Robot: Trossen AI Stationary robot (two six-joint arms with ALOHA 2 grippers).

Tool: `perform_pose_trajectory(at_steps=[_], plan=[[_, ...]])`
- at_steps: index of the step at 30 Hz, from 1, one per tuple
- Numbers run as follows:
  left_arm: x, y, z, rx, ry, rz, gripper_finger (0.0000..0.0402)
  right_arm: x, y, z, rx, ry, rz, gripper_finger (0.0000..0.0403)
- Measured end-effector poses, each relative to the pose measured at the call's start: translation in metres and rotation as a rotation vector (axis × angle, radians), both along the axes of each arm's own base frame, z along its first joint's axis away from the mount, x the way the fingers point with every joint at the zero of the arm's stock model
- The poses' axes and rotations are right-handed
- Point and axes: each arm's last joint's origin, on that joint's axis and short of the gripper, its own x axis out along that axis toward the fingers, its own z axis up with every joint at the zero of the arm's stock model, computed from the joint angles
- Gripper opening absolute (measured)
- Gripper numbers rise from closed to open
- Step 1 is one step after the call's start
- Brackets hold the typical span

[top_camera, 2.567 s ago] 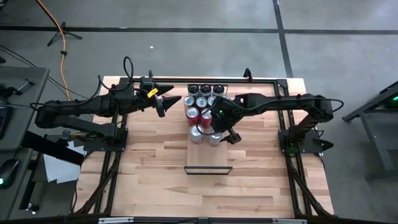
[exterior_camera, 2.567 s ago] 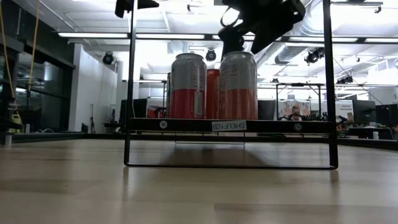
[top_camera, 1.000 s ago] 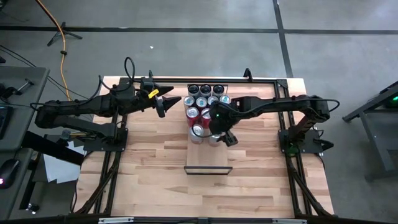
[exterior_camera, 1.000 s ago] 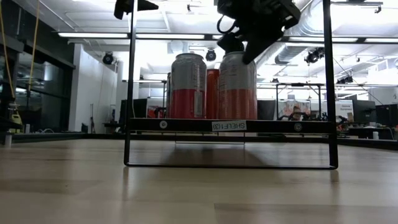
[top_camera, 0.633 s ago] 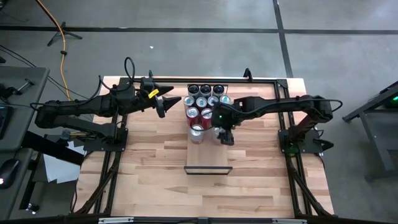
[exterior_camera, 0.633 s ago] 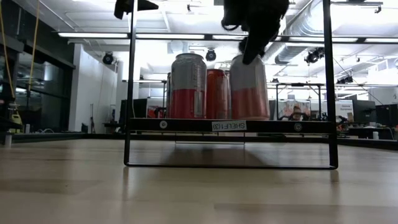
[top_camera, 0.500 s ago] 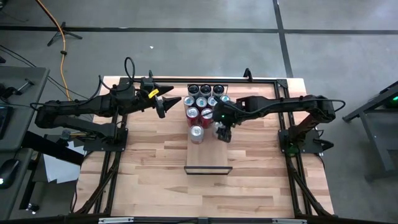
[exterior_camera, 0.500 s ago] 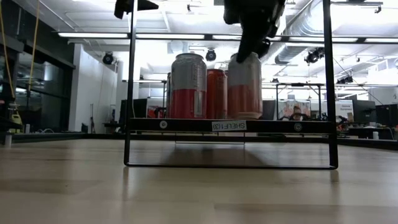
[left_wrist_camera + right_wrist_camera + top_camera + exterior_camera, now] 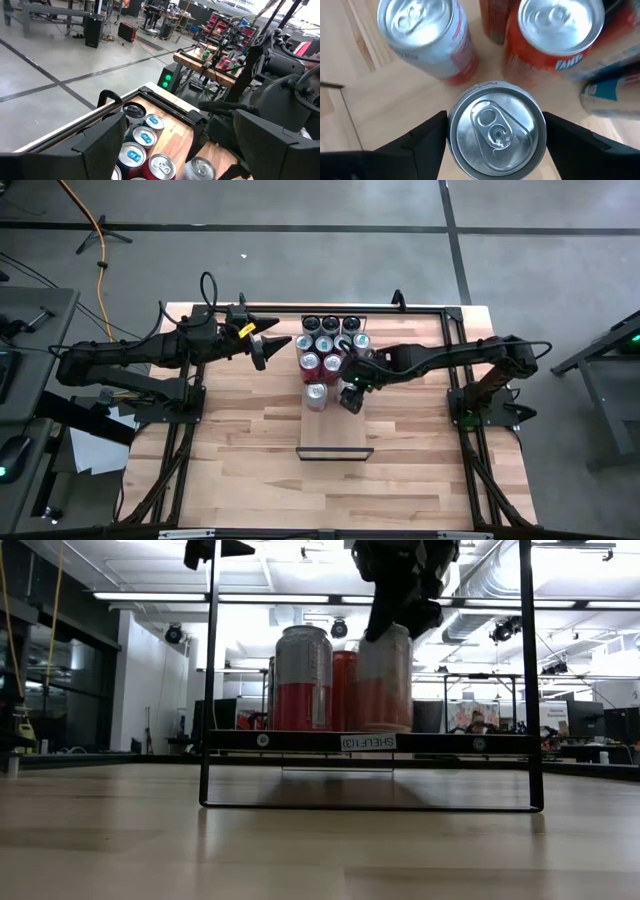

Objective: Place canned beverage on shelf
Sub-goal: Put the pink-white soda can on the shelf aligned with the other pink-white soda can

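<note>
Left arm waits over the table's left half, left gripper point(image 9: 272, 340) hanging near the can cluster, fingers spread, nothing between them; its wrist view looks past both dark fingers point(image 9: 102, 140) at the blue-topped cans point(image 9: 144, 136) in the back rows.

Middle: the shelf point(image 9: 334, 435), a pale narrow plank with a thin dark frame point(image 9: 210, 680), runs from the can cluster toward the table's front edge. Low view shows a label point(image 9: 368, 742) on its front rail. A silver-and-red can point(image 9: 303, 678) stands upright on the plank at the left; an orange can point(image 9: 559, 37) stands behind.

Just right of that: right gripper point(image 9: 351, 395) is above the shelf, fingers pinching the canned beverage point(image 9: 496, 129) from both sides near its top. In the low view this can point(image 9: 385, 680) stands upright, its base on the plank, beside the silver-and-red can. Right arm reaches in from the table's right side.
</note>
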Motion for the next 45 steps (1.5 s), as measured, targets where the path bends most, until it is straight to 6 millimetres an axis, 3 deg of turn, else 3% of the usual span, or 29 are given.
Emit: perform_pose_trajectory(at_steps=[8,45], plan=[[0.0,0.0,-0.0001,-0.001,0.0,0.0,0.0326,0.0005,0.0005,-0.0021,0.01,0.013,0.012,0.0303],[0.0,0.0,-0.0001,-0.009,-0.003,0.001,0.0326,0.0019,0.0008,-0.0009,0.024,-0.007,0.013,0.0307]])
